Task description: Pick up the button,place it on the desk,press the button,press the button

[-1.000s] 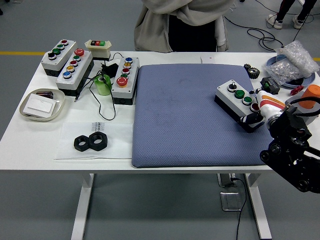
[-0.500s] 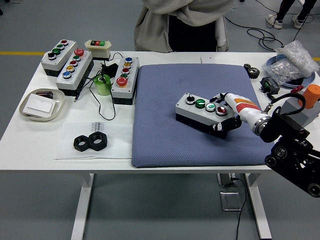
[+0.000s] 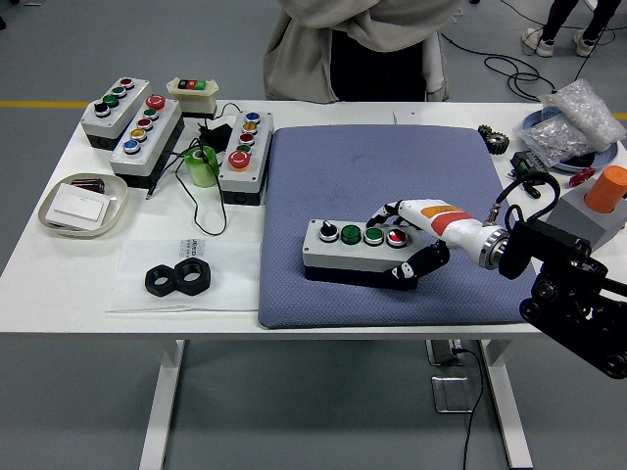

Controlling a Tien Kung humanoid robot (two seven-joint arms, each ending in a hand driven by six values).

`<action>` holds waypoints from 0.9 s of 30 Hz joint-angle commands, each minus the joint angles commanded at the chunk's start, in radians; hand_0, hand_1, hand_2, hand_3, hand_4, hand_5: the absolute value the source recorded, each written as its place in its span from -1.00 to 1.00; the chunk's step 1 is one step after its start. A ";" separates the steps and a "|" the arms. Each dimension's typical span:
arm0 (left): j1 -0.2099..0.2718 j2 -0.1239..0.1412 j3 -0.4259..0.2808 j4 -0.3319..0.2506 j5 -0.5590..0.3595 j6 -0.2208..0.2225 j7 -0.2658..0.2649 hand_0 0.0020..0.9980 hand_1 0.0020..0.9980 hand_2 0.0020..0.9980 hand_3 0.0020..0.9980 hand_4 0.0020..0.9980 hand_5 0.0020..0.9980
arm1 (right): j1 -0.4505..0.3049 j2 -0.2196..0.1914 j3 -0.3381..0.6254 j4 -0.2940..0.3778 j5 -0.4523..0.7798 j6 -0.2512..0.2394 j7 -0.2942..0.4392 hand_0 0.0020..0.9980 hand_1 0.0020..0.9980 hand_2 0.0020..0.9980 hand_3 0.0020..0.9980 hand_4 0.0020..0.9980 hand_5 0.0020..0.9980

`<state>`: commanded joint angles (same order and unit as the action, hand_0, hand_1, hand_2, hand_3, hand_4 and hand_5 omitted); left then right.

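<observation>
Button box [image 3: 355,253] lies on blue mat [image 3: 333,176], front-centre of tabletop [image 3: 225,294], long axis left-right. Right hand [image 3: 416,240] grasps its right end, fingers [image 3: 411,269] wrapped around; box extends leftward from hand. Left arm absent.

Even, bright overhead light is filling the whole scene w/ no dim corners. The white rectangular table [image 3: 323,286] is reading near blown-out, approx. no surface detail showing. The blue-grey textured mat [image 3: 382,176] is taking the light flat, no glare. A thin soft shadow is sitting under the grey four-button control box [image 3: 355,247] and under the black-and-white right hand [image 3: 416,245], pointing to light from above. The crinkled clear plastic bag [image 3: 576,122] is throwing small highlights. Focus is holding sharp edge to edge; motion blur isn't showing.
</observation>
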<state>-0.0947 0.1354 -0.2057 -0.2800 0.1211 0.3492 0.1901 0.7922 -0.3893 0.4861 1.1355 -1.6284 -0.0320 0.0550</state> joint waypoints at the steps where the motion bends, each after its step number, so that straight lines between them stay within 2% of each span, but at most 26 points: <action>1: 0.000 0.000 0.000 0.000 0.000 0.000 0.000 0.55 0.61 0.78 0.62 0.14 1.00 | 0.000 0.000 0.003 -0.003 -0.012 0.013 0.001 0.05 0.07 0.27 0.51 0.50 -1.00; 3: -0.001 0.000 0.000 0.000 0.000 -0.001 0.000 0.55 0.61 0.78 0.62 0.14 1.00 | 0.001 -0.001 0.010 -0.009 -0.042 0.036 0.010 0.05 0.07 0.27 0.51 0.50 -1.00; 4: -0.001 0.000 0.000 0.001 -0.001 -0.001 0.000 0.55 0.61 0.77 0.62 0.13 1.00 | 0.000 -0.002 0.015 -0.011 -0.054 0.045 0.017 0.34 0.28 0.55 0.91 0.64 -1.00; 9: -0.001 0.000 -0.002 0.001 0.001 -0.002 0.001 0.55 0.61 0.77 0.62 0.13 1.00 | -0.003 -0.008 0.028 -0.001 -0.075 0.056 0.034 0.34 0.28 0.55 0.91 0.64 -1.00; 10: -0.001 0.000 -0.002 0.001 0.001 -0.002 0.001 0.55 0.61 0.77 0.62 0.13 1.00 | -0.004 -0.010 0.030 0.002 -0.087 0.052 0.037 0.58 0.43 0.71 1.00 0.76 -1.00; 15: -0.001 0.000 -0.001 0.001 0.000 -0.002 0.000 0.55 0.61 0.77 0.62 0.13 1.00 | -0.011 -0.016 0.050 0.016 -0.105 0.046 0.049 0.58 0.43 0.71 1.00 0.76 -1.00; 16: -0.001 0.000 -0.001 0.001 0.000 -0.002 0.000 0.55 0.61 0.77 0.62 0.13 1.00 | -0.012 -0.017 0.054 0.018 -0.106 0.046 0.051 0.68 0.52 0.84 1.00 0.79 -1.00; 21: 0.000 -0.001 -0.006 0.002 0.007 -0.003 0.003 0.55 0.61 0.77 0.62 0.13 1.00 | -0.021 -0.032 0.082 0.052 -0.100 0.052 0.048 0.68 0.52 0.84 1.00 0.79 -1.00; 27: 0.003 -0.001 -0.012 0.003 0.016 -0.003 0.006 0.55 0.61 0.77 0.62 0.13 1.00 | -0.041 -0.053 0.123 0.108 -0.082 0.085 0.030 0.73 0.57 0.89 1.00 0.81 -1.00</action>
<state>-0.0918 0.1339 -0.2176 -0.2771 0.1367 0.3463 0.1959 0.7511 -0.4425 0.6092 1.2437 -1.7109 0.0528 0.0849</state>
